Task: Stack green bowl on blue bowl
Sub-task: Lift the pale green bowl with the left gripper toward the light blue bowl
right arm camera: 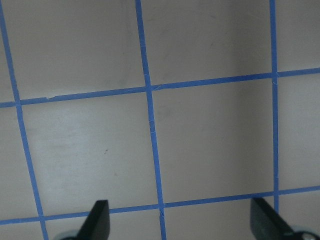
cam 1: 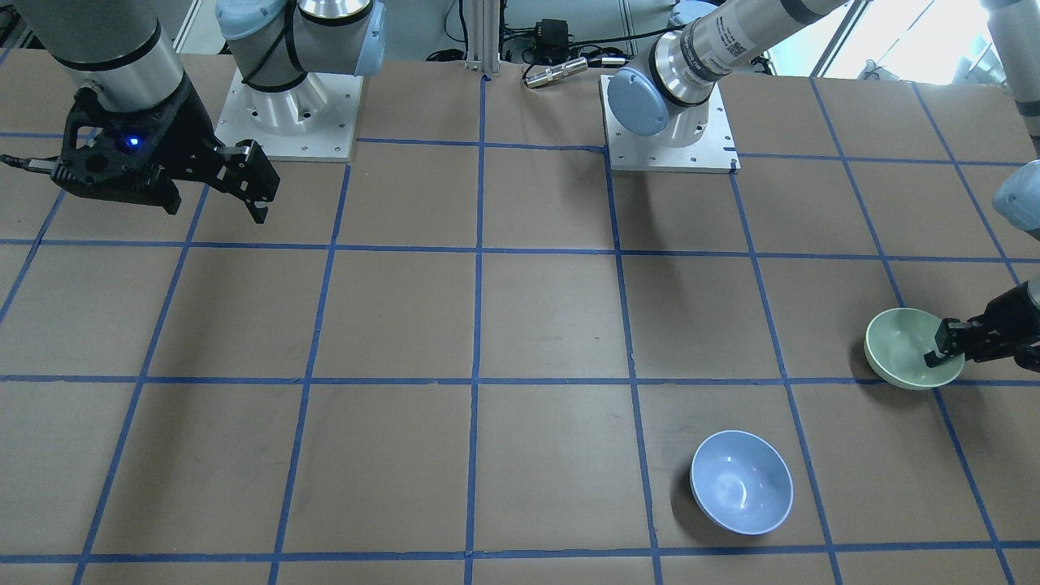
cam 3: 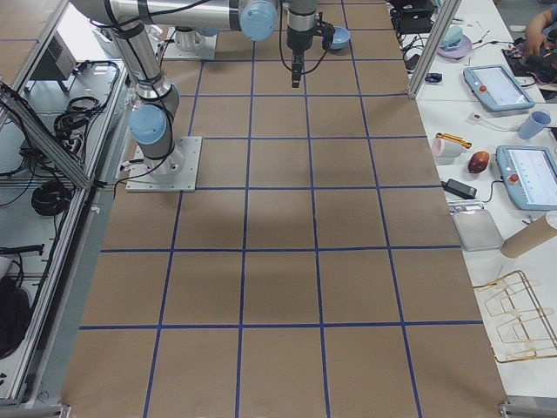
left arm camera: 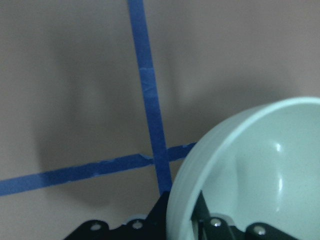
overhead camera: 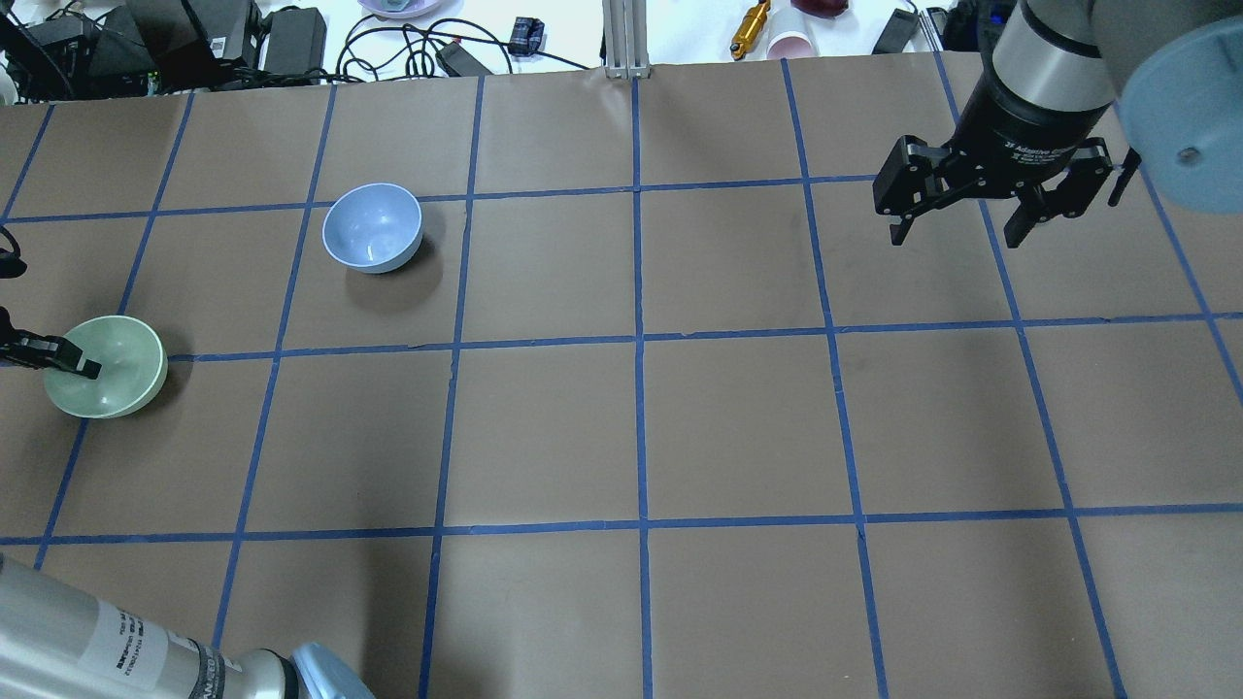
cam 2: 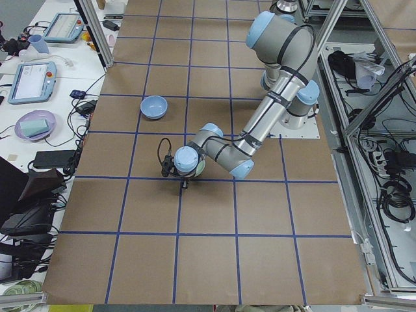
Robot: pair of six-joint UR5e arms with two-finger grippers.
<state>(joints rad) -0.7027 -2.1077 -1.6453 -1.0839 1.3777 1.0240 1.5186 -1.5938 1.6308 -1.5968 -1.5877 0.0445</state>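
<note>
Two bowls on the table (cam 1: 406,325), both upright and well apart. The green bowl (cam 1: 908,345) sits out at the robot's left edge, right by a crossing of the blue tape lines (left arm camera: 150,120); the blue bowl (cam 1: 741,482) is further from the robot and a bit toward the middle, with nothing in it.

The left gripper (cam 1: 942,354) has the green bowl by the rim; in the wrist view one finger is inside the wall and one outside, closed in narrow with the wall pinched between them; can't tell from any view whether the base is off the table yet. The right gripper (overhead camera: 959,233) hangs over the other side of the table, jaws spread wide, holding nothing.

My guess on handling: it looks like smooth hard plastic or melamine, so light and stiff; it won't flex under a pinch, but that glossy surface is probably slippery. A one-sided rim grip means it'll likely want to hang tilted from the fingers, so I'd carry it slow. A rim pinch seems the sensible hold anyway; the body looks too wide and round to span. It's roughly the same size as the blue one, so it should nest partway; let it go level and centred or it could skate off.
</note>
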